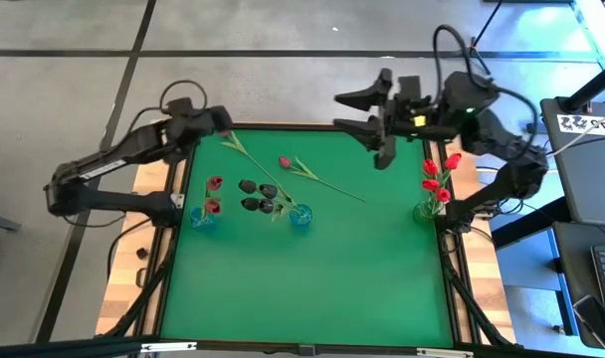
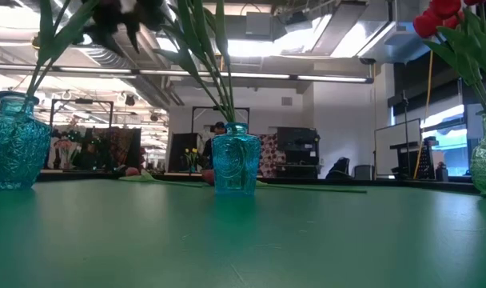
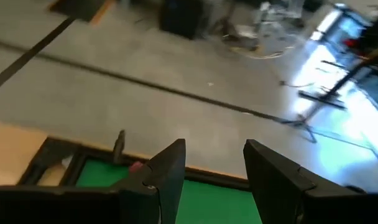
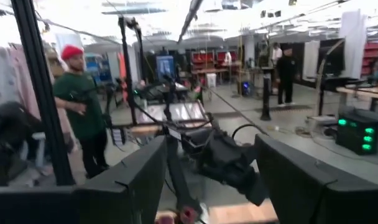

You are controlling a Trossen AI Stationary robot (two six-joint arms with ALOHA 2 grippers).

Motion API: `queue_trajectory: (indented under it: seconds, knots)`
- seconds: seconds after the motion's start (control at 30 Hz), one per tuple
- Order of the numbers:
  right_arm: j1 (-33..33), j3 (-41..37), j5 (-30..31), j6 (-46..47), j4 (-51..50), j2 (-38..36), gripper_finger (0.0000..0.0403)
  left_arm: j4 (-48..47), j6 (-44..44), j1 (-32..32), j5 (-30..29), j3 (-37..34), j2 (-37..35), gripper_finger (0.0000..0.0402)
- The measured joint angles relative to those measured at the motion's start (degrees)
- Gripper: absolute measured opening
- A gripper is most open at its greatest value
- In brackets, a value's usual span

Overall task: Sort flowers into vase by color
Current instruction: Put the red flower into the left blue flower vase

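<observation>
Right end effector [image 1: 367, 111] hovers over the far edge of the tabletop [image 1: 362, 268], fingers spread wide, nothing held; the right wrist view confirms the wide gap, looking level into the room where a person in a red cap [image 4: 77, 93] stands. Left end effector [image 1: 223, 121] sits at the far left corner, fingers parted a moderate way, empty by the left wrist view. Vases next: right vase [image 1: 426, 209] at the right edge carries bright red tulips [image 1: 440, 177]; middle blue vase [image 1: 301, 215] carries black tulips [image 1: 259, 195]; left blue vase [image 1: 203, 216] at the left edge carries two reddish tulips [image 1: 213, 194]. Smallest: two loose flowers lie flat on the green near the far side, one pinkish-red tulip [image 1: 285, 161] with stem running toward centre, and another stem [image 1: 245, 151] beside it whose head I can't make out. Judgement: mostly sorted, three vases filled by colour, two loose stems left to pick and place.
</observation>
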Motion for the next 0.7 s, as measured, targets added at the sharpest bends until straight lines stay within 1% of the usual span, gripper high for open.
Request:
queue_trajectory:
  seconds: [0.13,0.2,0.33,0.4,0.47,0.57,0.63,0.7]
  knots:
    - [0.0,0.0,1.9,-4.6,-5.8,-2.6,0.0241,0.1,-5.5,6.4,4.7,0.0,5.3,0.016]
    - [0.0,0.0,3.3,-6.0,-8.6,-3.2,0.0241,0.1,-9.6,9.0,6.9,0.0,7.7,0.016]
    - [0.0,0.0,6.7,-7.9,-16.2,-3.1,0.0241,-0.6,-19.4,12.6,8.0,-1.7,12.4,0.016]
    - [0.0,0.0,7.7,-8.3,-19.0,-2.5,0.0241,-0.2,-23.5,13.9,10.4,-3.5,14.5,0.016]
    - [0.0,0.0,7.8,-8.3,-22.0,-2.2,0.0241,0.6,-25.9,14.9,13.5,-5.8,16.8,0.016]
    - [0.0,0.0,7.8,-8.6,-24.2,-1.9,0.0241,3.3,-28.0,15.4,16.0,-8.5,20.7,0.016]
    - [-0.2,0.0,8.4,-8.8,-25.4,-1.9,0.0241,5.2,-27.9,16.1,18.6,-9.9,23.8,0.016]
    - [-1.4,0.0,8.7,-8.8,-26.2,-1.9,0.0241,8.3,-27.5,17.0,19.7,-10.2,27.0,0.016]
